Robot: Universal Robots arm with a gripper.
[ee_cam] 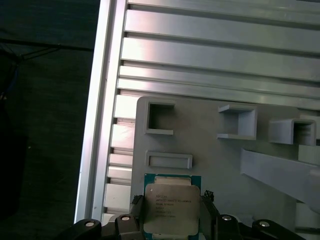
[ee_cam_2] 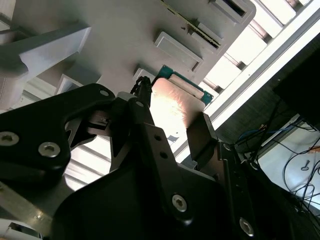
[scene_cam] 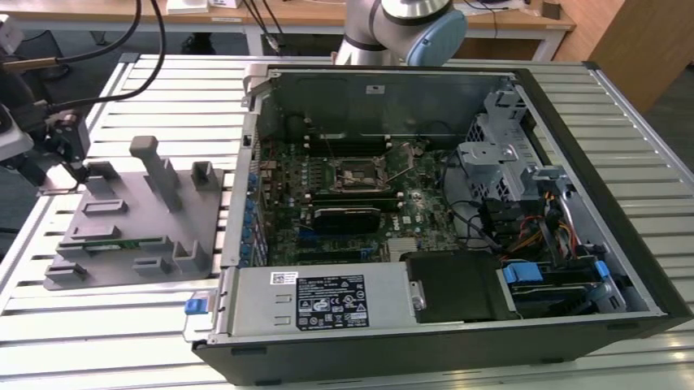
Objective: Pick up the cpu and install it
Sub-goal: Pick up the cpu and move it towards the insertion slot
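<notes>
Clearly the pincer [ee_cam: 171, 215] has its two black fingers [ee_cam: 136, 212] pressed against opposite edges of the cpu [ee_cam: 170, 205], gripping it. The cpu is at a corner of the grey holder tray [ee_cam: 225, 160] on the slatted counter [ee_cam: 210, 50], well apart from the open computer case [scene_cam: 434, 203].

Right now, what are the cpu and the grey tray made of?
The cpu: looks like metal on top, silvery and shiny, catching light; its thin green rim looks like circuit board. The tray: probably plastic, matte grey, with moulded pockets.
</notes>
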